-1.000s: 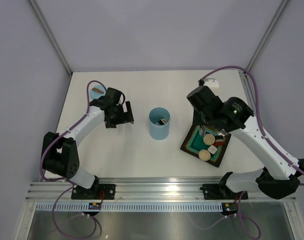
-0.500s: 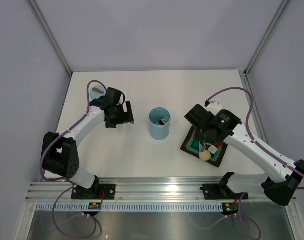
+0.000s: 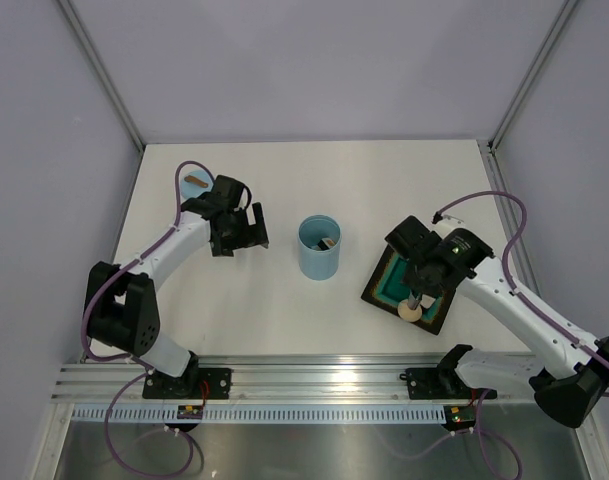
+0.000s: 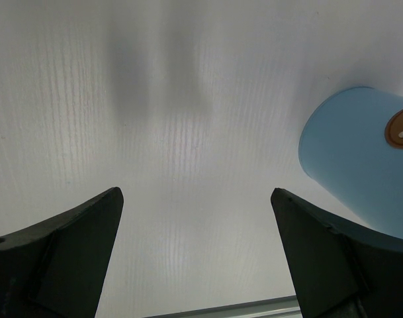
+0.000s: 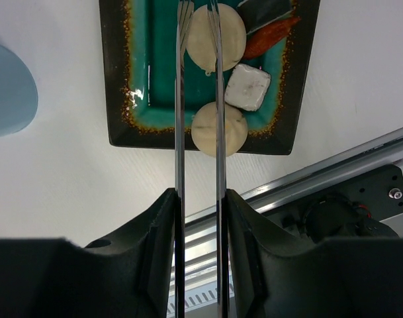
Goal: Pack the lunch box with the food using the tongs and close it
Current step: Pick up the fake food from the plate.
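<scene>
- Your right tool (image 5: 200,195) grasps the slim silver metal tongs (image 5: 180,132), whose arms sit slightly apart over the dark square teal-centred plate (image 5: 151,73).
- Not yet packed: two round beige buns (image 5: 219,129), a white cube (image 5: 247,86), a red piece (image 5: 270,36) and a dark piece (image 5: 267,10).
- At the plate's 10 o'clock, the tall light blue plastic lunch box (image 3: 319,252) stands upright and uncovered, with something small inside.
- Your left tool (image 4: 194,195), at the box's 9 o'clock, gapes empty.
- The small flat blue lid (image 3: 192,185) lies at the surface's 10 o'clock; closing looks to come last.
</scene>
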You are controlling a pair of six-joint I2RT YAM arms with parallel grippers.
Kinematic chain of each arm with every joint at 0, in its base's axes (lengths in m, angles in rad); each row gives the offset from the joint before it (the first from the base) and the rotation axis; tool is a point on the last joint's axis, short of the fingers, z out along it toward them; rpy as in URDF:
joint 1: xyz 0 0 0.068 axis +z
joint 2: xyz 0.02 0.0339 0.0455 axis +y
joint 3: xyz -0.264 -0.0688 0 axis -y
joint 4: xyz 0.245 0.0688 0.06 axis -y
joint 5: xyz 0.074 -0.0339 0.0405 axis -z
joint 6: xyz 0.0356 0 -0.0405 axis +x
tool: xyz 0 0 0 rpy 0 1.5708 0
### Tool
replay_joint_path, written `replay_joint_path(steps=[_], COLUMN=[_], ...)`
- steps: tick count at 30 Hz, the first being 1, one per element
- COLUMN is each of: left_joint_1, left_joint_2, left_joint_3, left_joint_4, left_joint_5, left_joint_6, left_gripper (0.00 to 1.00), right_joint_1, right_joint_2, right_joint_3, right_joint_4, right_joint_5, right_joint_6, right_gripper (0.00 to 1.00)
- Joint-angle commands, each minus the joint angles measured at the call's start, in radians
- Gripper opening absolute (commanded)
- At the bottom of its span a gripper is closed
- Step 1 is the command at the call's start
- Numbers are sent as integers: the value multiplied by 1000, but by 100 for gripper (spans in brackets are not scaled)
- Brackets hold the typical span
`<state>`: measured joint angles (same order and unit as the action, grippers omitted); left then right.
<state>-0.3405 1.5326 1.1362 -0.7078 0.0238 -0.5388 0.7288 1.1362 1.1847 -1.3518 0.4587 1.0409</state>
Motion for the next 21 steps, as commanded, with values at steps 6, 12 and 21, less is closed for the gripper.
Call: replay_joint_path(steps=[6,12,21], left_joint_1=[5,-2,-25], left_joint_2=[12,26,66], left_joint_3=[23,34,74], left_joint_4=[30,28,18], left_joint_5=[21,36,34], left_joint_6=[14,13,17], left_gripper=[99,99,99], right_joint_1=[-51,-58,-58], right_joint_2=[-75,-108,-144], right_joint_3=[-37,-77,-114], right_joint_4=[-279,-280,-280], right_joint_5=[29,3,-38], right_joint_6=[70,88,102], right_gripper=[43,47,54])
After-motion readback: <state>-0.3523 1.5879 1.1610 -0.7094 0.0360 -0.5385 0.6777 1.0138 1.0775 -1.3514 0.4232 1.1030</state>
